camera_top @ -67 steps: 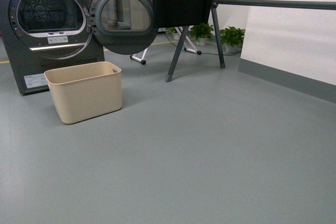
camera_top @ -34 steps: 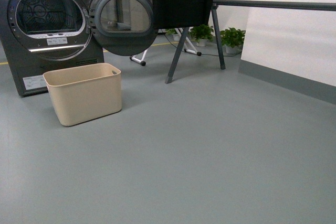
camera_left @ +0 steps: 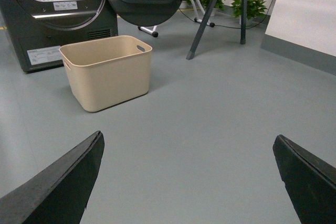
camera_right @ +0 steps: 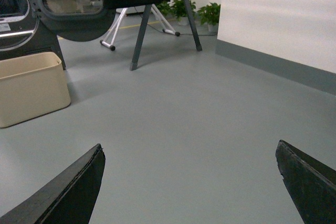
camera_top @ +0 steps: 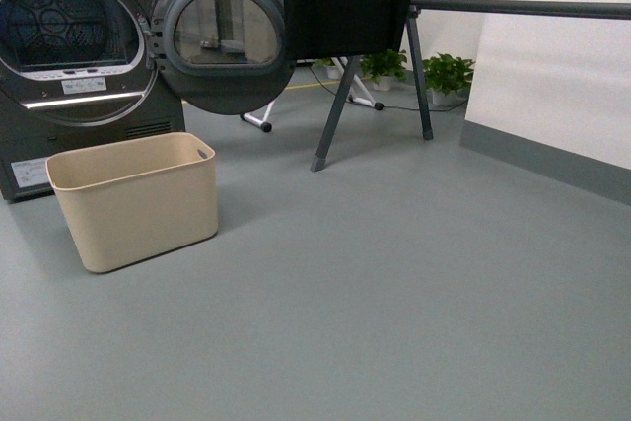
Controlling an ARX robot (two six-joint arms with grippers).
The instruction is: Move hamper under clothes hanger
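Front view: beige smooth plastic rectangular hamper [camera_top: 133,199] standing on the grey floor [camera_top: 394,293], not beneath the tall dark grey metal clothes hanger [camera_top: 523,9].
The hamper sits upright and empty, just in front of the dark grey dryer [camera_top: 69,76], whose round door [camera_top: 222,41] hangs open. The clothes hanger stands near the white wall [camera_top: 562,76], its splayed legs [camera_top: 340,110] well apart from the hamper, with a black cloth [camera_top: 345,2] draped over the bar. Left tool [camera_left: 188,137]: fingers spread wide, released, nothing between them. Right tool [camera_right: 189,146]: likewise spread and empty. Both tools are clear of the hamper.
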